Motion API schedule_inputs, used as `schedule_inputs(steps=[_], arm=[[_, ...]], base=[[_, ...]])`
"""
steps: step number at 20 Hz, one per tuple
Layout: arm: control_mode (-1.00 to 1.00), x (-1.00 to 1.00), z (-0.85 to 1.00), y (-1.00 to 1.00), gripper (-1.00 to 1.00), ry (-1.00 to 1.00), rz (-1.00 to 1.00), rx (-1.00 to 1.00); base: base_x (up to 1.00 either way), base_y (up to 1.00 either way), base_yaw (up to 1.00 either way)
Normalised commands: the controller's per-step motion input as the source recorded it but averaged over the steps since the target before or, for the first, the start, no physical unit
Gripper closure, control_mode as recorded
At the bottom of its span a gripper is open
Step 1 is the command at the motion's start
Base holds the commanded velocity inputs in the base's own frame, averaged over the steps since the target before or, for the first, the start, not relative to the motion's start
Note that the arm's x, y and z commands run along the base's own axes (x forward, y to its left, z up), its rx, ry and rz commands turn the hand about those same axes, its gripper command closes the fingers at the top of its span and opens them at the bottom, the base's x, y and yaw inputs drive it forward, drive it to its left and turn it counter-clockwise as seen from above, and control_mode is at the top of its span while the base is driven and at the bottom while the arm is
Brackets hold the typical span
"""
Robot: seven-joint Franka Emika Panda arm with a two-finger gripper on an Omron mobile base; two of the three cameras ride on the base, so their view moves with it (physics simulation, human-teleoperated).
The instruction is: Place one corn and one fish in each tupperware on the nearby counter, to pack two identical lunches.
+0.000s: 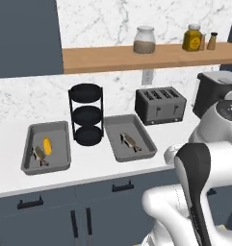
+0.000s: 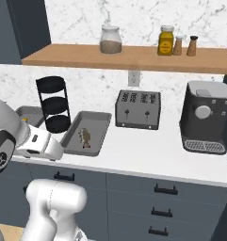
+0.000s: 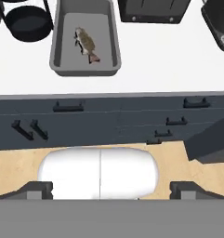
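Two grey tupperware trays sit on the white counter point(image 1: 136, 168), either side of a black three-tier round rack point(image 1: 86, 115). The left tupperware point(image 1: 31, 137) holds one corn point(image 1: 47, 146) and one fish point(image 1: 39, 154), lying side by side. The right tupperware point(image 1: 112, 126) holds one fish point(image 1: 130, 141) alone. The gripper point(image 3: 111, 190) hangs out in front of the counter's drawers, jaws spread wide, holding nothing. A toaster point(image 1: 160, 104) stands to the right of the trays.

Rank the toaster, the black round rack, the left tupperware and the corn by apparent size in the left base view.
1. Left tupperware: largest, toaster next.
2. Black round rack: slightly smaller.
3. Corn: clearly smallest.
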Motion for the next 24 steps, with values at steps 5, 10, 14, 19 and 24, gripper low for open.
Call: schedule_inputs(steps=[5,10,14,19,24], arm=[[1.0,0.0,0.0,0.0,-1.0,0.0,0.0,0.0],[1.0,0.0,0.0,0.0,-1.0,0.0,0.0,0.0],[1.0,0.0,0.0,0.0,-1.0,0.0,0.0,0.0],[1.0,0.0,0.0,0.0,-1.0,0.0,0.0,0.0],[1.0,0.0,0.0,0.0,-1.0,0.0,0.0,0.0]], base=[[-0.62,-0.72,-0.06],[-0.52,-0.96,-0.02],[-0.14,-1.0,0.0],[0.0,-1.0,0.0],[0.0,-0.87,0.0]])
